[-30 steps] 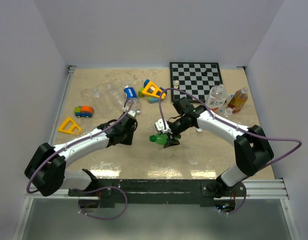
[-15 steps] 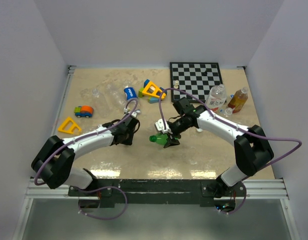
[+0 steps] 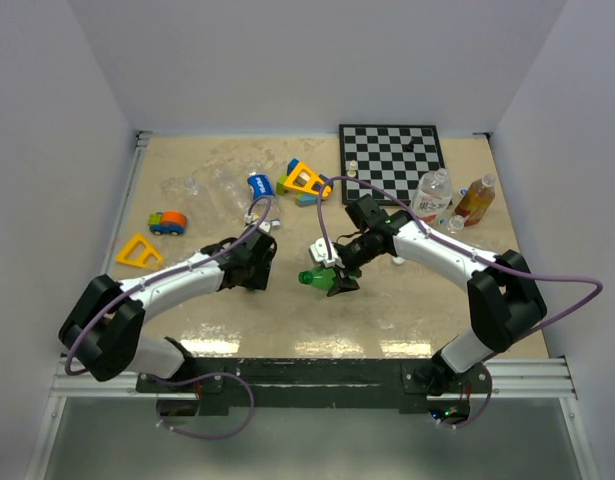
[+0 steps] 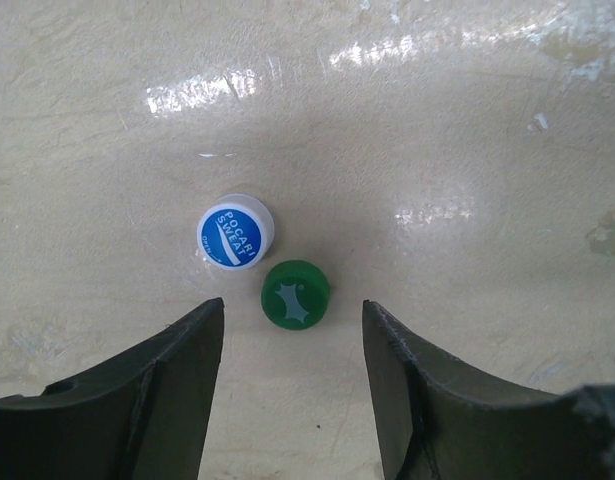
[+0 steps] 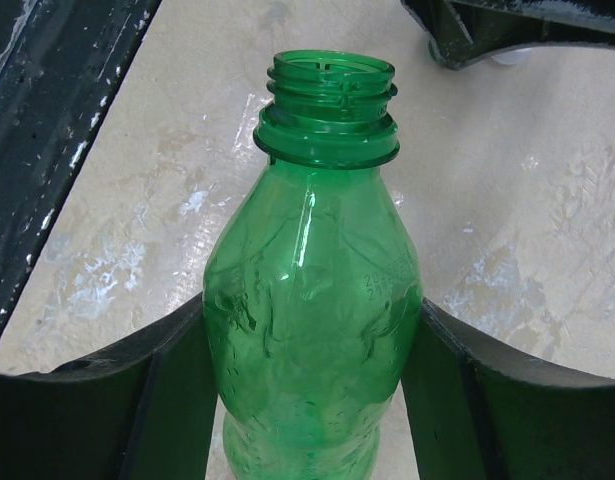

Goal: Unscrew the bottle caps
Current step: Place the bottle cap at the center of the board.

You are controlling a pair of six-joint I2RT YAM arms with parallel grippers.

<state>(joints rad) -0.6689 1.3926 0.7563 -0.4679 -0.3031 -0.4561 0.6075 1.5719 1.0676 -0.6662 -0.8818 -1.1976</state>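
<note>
Caps on worktop (image 4: 457,130): 3, green cap (image 4: 295,293), blue cap (image 4: 235,232), white cap | left gripper (image 4: 292,325): jaws apart, astride green cap | right gripper (image 5: 312,305): clamped on 1 uncapped green bottle (image 5: 327,130)

"POCARI SWEAT" is printed in white on the blue top of a bottle cap (image 4: 235,231) left of centre in the left wrist view. A pale star-like sign is borne by the green cap (image 4: 295,292) just beside it. Embossing on the green bottle (image 5: 312,300) cannot be read.
</note>
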